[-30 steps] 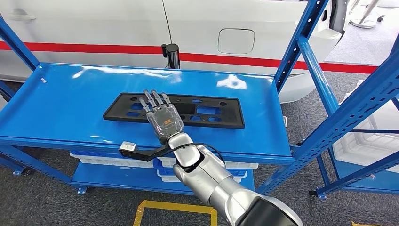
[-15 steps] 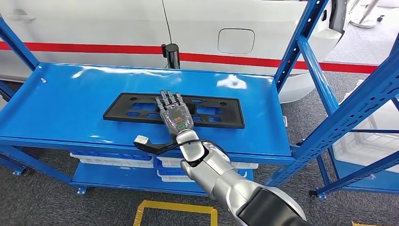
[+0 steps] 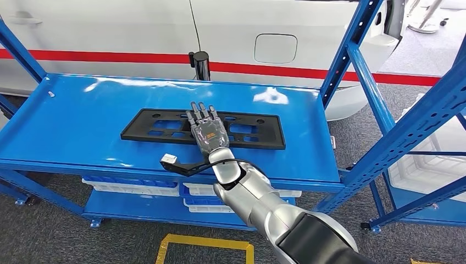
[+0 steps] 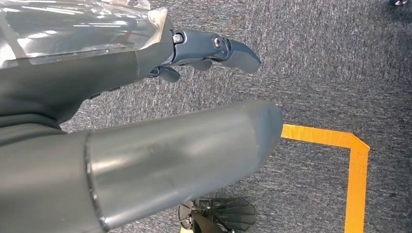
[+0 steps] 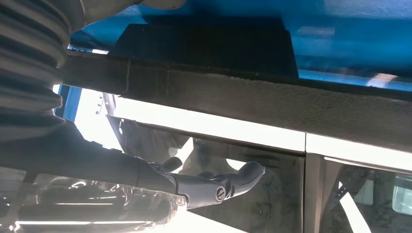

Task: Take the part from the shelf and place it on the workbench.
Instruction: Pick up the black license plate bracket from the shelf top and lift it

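A long flat black part (image 3: 258,135) with several cut-outs lies across the middle of the blue shelf top (image 3: 77,121). My right hand (image 3: 207,131) reaches in from the front edge, stretched flat over the part's middle with fingers straight and apart, holding nothing. Whether it touches the part I cannot tell. In the right wrist view the part's dark edge (image 5: 252,99) runs close by the extended fingers (image 5: 218,187). My left hand (image 4: 214,48) hangs over grey carpet with nothing in it, fingers loosely extended.
A white car with a red barrier belt in front of it stands right behind the shelf. A black post (image 3: 201,65) rises at the shelf's back edge. Blue uprights (image 3: 351,60) frame the right side. White trays (image 3: 132,187) sit on the lower level. Yellow tape (image 3: 203,242) marks the floor.
My right hand has slid to the right and farther in, from the part's left-centre to over its middle. The part has not moved.
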Robot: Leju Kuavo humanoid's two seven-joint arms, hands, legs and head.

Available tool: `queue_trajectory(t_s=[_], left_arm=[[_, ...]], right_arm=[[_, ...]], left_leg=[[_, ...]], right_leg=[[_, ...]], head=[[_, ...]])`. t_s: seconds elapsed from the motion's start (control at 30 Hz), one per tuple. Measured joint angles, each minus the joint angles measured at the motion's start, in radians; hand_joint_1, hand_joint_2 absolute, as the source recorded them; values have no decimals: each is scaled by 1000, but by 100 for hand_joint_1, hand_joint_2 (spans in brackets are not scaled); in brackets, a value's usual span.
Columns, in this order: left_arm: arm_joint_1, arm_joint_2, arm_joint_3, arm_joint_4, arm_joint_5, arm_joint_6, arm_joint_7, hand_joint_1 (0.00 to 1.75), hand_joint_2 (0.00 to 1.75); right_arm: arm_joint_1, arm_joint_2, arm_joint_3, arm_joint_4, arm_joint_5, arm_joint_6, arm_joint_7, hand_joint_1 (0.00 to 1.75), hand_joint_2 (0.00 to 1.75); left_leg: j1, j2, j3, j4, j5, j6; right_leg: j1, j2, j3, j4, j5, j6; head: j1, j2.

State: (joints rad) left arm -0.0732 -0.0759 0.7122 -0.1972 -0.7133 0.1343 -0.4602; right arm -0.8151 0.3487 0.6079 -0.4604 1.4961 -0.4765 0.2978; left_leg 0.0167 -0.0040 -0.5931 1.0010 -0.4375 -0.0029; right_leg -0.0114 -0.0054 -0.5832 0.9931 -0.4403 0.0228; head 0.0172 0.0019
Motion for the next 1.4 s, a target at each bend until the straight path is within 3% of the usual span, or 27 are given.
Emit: queue_trajectory(t_s=[0.1, 0.13, 0.23, 1.23, 1.33, 1.4], left_arm=[[-1, 0, 0, 0, -2, 0, 2, 0, 0], [-2, 0, 0, 0, -3, 0, 4, 0, 0], [-4, -1, 0, 0, -9, 0, 9, 0, 0], [-13, -3, 4, 0, -25, 6, -5, 0, 0], [-14, -4, 5, 0, -29, 6, -15, 0, 0], [-17, -5, 6, 0, -29, 6, -22, 0, 0]], right_arm=[[-4, 0, -4, 13, 0, -3, -7, 135, 175], [-3, 1, -4, 17, 0, -4, -10, 155, 175], [-2, 1, -6, 27, 1, -10, -18, 172, 175], [4, 4, -31, 52, 0, -75, -52, 175, 175], [3, 4, -34, 49, -44, -105, -90, 175, 175], [2, 4, -36, 33, -152, -118, -162, 175, 175]], left_leg=[[0, 0, 0, 0, 0, 0], [0, 0, 0, 0, 0, 0], [0, 0, 0, 0, 0, 0], [0, 0, 0, 0, 0, 0], [0, 0, 0, 0, 0, 0], [0, 1, 0, 0, 0, 0]], right_leg=[[0, 0, 0, 0, 0, 0], [0, 0, 0, 0, 0, 0], [0, 0, 0, 0, 0, 0], [0, 0, 0, 0, 0, 0], [0, 0, 0, 0, 0, 0], [0, 0, 0, 0, 0, 0]], head=[[0, 0], [0, 0], [0, 0], [0, 0], [0, 0], [0, 0]])
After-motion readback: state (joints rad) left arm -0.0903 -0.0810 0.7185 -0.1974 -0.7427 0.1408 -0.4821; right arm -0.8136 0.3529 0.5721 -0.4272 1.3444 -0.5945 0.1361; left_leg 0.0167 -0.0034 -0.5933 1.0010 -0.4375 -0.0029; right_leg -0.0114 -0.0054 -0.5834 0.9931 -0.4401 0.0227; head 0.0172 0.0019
